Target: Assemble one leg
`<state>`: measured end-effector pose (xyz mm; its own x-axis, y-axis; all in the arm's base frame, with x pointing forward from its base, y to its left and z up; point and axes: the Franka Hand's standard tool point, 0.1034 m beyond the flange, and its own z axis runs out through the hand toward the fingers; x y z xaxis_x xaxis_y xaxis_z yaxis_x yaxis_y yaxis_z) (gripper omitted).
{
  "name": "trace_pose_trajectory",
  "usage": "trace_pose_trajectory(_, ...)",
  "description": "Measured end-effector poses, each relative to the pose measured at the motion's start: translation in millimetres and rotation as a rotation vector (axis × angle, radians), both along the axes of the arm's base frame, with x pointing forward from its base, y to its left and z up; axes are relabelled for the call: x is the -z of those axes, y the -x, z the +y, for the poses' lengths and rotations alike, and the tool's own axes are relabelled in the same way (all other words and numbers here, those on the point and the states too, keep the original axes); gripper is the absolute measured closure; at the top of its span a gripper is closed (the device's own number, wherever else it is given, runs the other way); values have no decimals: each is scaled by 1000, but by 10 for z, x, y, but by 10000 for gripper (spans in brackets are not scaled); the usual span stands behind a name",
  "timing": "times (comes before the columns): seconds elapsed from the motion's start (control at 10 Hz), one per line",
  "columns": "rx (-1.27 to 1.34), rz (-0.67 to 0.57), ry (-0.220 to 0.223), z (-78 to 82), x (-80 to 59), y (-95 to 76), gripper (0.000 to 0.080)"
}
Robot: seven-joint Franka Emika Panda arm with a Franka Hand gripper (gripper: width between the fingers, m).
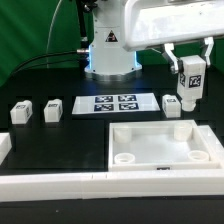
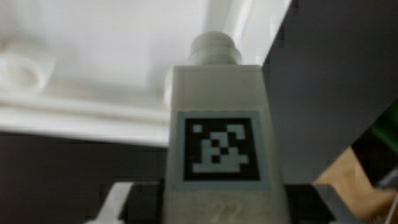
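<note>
My gripper [image 1: 190, 66] is shut on one leg [image 1: 191, 82], a white stubby post with a black-and-white tag, and holds it in the air above the far right part of the white tray [image 1: 200, 133]. In the wrist view the held leg [image 2: 217, 110] fills the middle, its tag facing the camera and its narrow tip over the tray's rim [image 2: 107, 110]. A round corner socket [image 2: 22, 72] shows beside it. My gripper [image 2: 222, 208] grips the leg's base. A second leg [image 1: 172, 103] lies on its side on the table just behind the tray. Two more legs [image 1: 20, 112] [image 1: 52, 110] lie on their sides at the exterior view's left.
The marker board [image 1: 113, 103] lies flat in the middle in front of the robot base [image 1: 108, 55]. A long white wall [image 1: 60, 185] runs along the front edge, with a white block [image 1: 4, 150] at the exterior view's left.
</note>
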<state>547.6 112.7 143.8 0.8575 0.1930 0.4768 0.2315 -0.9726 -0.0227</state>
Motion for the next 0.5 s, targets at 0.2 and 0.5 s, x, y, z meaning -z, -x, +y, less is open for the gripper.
trace_pose_trajectory(0.2,-26,20,12,7,51,-114,505)
trace_pose_trajectory(0.5,-44,3,21,-44,53,-324,505)
